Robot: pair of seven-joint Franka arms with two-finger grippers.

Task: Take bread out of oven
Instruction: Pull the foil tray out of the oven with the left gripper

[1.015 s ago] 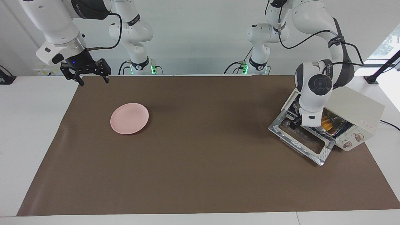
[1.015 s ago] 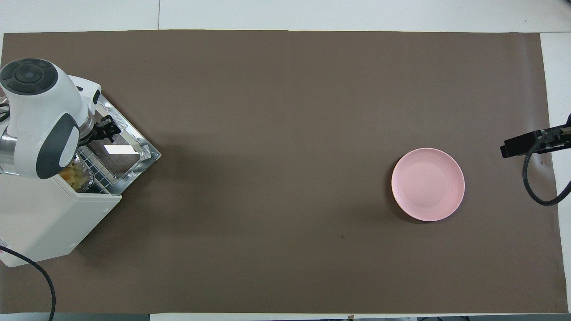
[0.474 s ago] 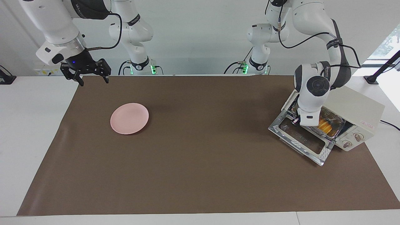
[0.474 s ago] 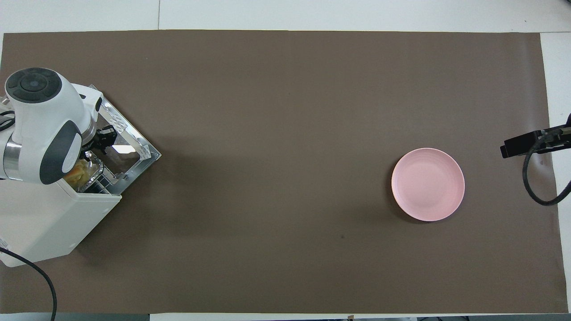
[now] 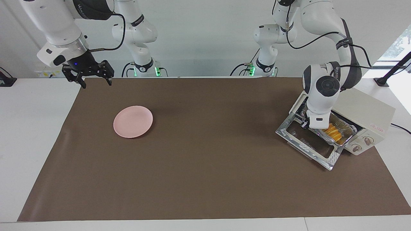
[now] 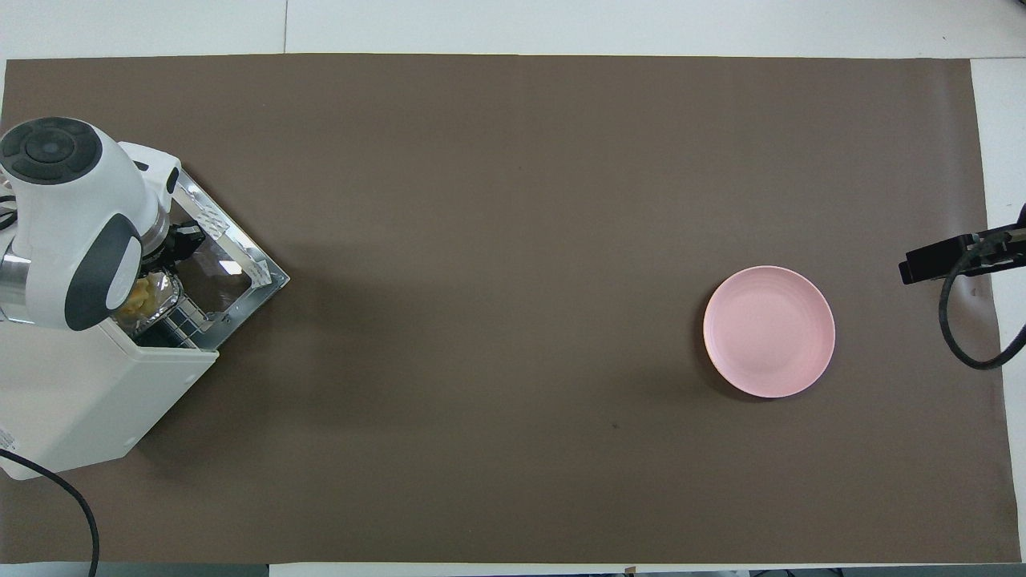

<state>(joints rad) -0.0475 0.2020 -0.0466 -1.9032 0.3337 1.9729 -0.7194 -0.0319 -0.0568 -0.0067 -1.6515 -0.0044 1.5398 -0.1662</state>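
The cream-white oven [image 5: 366, 112] stands at the left arm's end of the table, its glass door [image 5: 308, 142] dropped open. The golden-yellow bread [image 5: 334, 132] lies in a crinkled foil tray [image 5: 348, 130] that sticks partly out of the oven mouth. My left gripper [image 5: 304, 125] is at the mouth, just over the door, shut on the tray's rim. In the overhead view the bread [image 6: 143, 294] shows beside the left arm's wrist, over the wire rack. My right gripper [image 5: 95, 81] hangs open and empty over the mat's edge at the right arm's end, waiting.
A pink plate [image 5: 133, 121] lies on the brown mat [image 5: 205, 160] toward the right arm's end; it also shows in the overhead view [image 6: 769, 331]. The oven's black cord [image 6: 56, 489] trails off the table near the robots.
The foil tray with the bread has slid a little farther out of the oven, and my left gripper has just shut on its rim. The right arm has not moved.
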